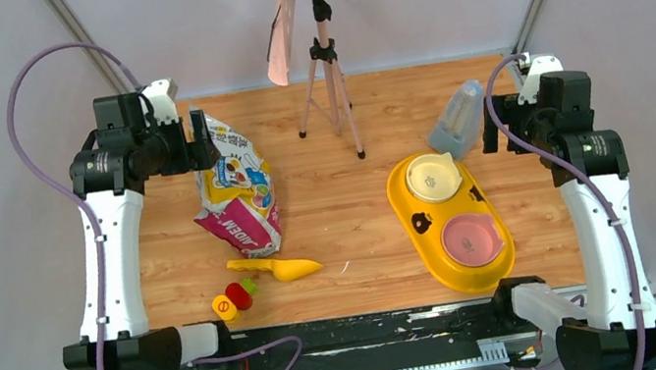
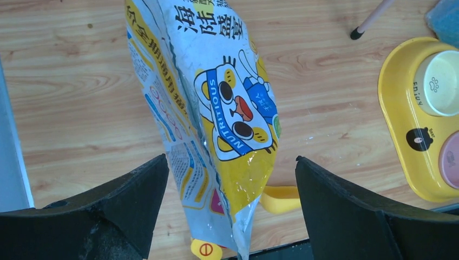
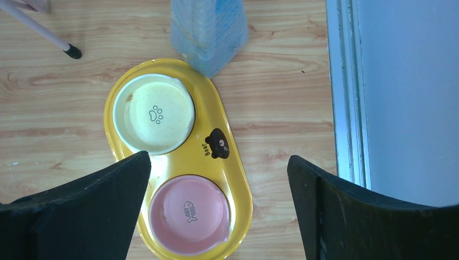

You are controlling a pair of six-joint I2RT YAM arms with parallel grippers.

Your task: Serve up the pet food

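I saw the wooden counter [image 1: 345,192] whole only from overhead. The left end effector [image 2: 230,160] stood with its fingers wide apart and nothing gripped, at the far end of the printed bag [image 2: 227,108]. I could not tell whether they touched. The right end effector [image 3: 218,157] was likewise spread and empty to the right of the yellow feeder tray's far end.

The pet food was hidden from me: the bag is opaque, and no view showed its contents. Its front read "NUTRITIOUS" across a cartoon cat, under Chinese characters; the magenta band's lettering I could not read.

The tray said "Bear". Its cream bowl [image 3: 154,114] had a paw print, and its pink bowl [image 3: 189,211] a fish skeleton. A bluish translucent container [image 3: 208,32] touching the tray's far end was cut off only in the wrist views. A yellow scoop [image 1: 278,269] lay just nearer than the bag.
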